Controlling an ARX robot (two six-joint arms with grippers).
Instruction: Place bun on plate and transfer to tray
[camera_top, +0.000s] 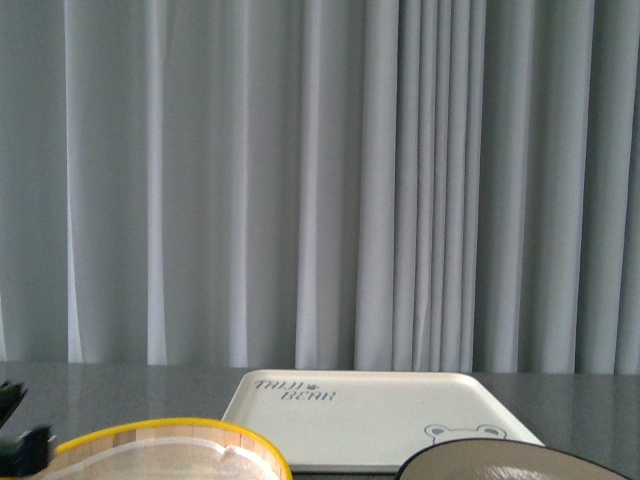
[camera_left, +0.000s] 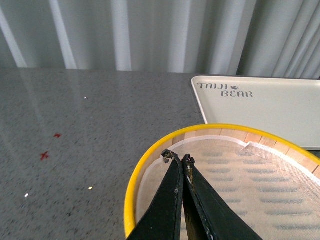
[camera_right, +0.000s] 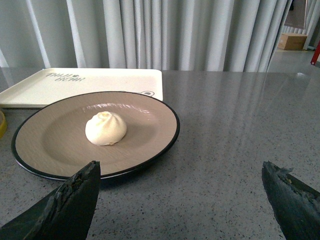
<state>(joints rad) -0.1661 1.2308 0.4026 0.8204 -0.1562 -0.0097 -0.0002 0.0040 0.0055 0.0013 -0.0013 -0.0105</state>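
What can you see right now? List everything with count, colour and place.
Small round pleated steamed bun: one, cream-white, middle of the plate.
Large round shallow plate: one, beige with black rim, on the table, nearer the robot than the tray.
Flat rectangular tray printed "BEAR": one, cream-white, towards the curtain.
Round wooden steamer basket: one, yellow-rimmed, cloth-lined, left of the plate.
Speckled stone table: one, grey.
Pleated curtain: one, pale grey, behind the table.
Left end effector: black, shut, over the basket.
Right end effector: black, open, short of the plate.
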